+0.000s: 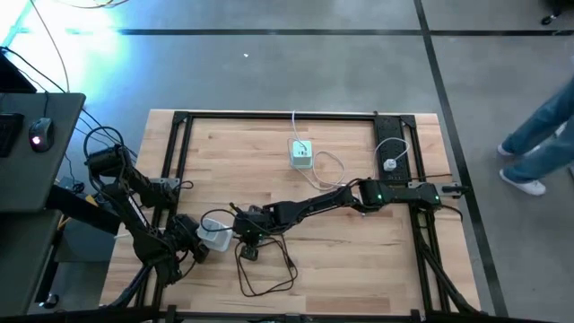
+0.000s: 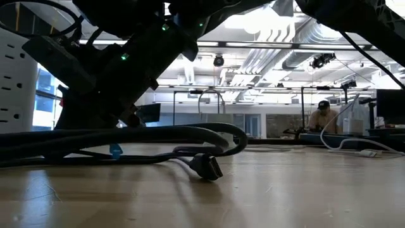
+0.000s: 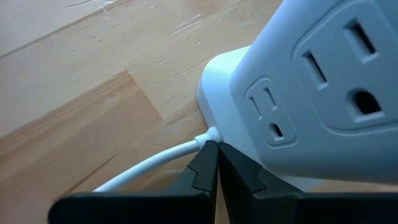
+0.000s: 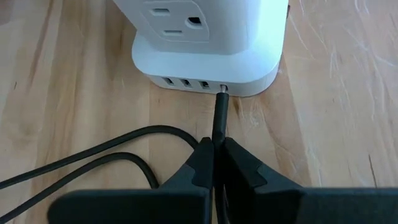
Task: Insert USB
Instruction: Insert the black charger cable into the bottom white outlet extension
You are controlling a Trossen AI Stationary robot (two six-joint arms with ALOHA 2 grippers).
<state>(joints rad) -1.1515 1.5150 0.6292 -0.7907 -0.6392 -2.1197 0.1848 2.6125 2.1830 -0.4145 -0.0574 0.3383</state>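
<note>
A white power hub [image 1: 213,235] sits on the wooden table near its near-left part, with outlets on its block [image 3: 311,93] and a row of USB ports along its base [image 4: 186,83]. My right gripper [image 4: 216,146] reaches in from the right and is shut on a black USB plug, whose metal tip sits at the rightmost port [image 4: 222,89]. The black cable [image 1: 265,269] loops slack on the table. Its other connector [image 2: 205,166] lies flat on the table. My left gripper [image 3: 216,149] is shut, at the hub's opposite side where its white cord [image 3: 155,162] comes out. My right gripper pinches the black plug's body [image 4: 217,124] between its two fingers, coming down at a slant. The plug points straight at the hub's base, its tip at the rightmost port opening. My left gripper's shut fingertips stand at the white cord's root [image 3: 208,135] by the hub's base. Whether they touch it, I cannot tell.
A second white cube [image 1: 301,152] with a white cable stands toward the far middle, and a small white plug [image 1: 391,164] lies to its right. Black frame rails [image 1: 278,115] border the table. A person [image 1: 538,144] walks on the floor to the right.
</note>
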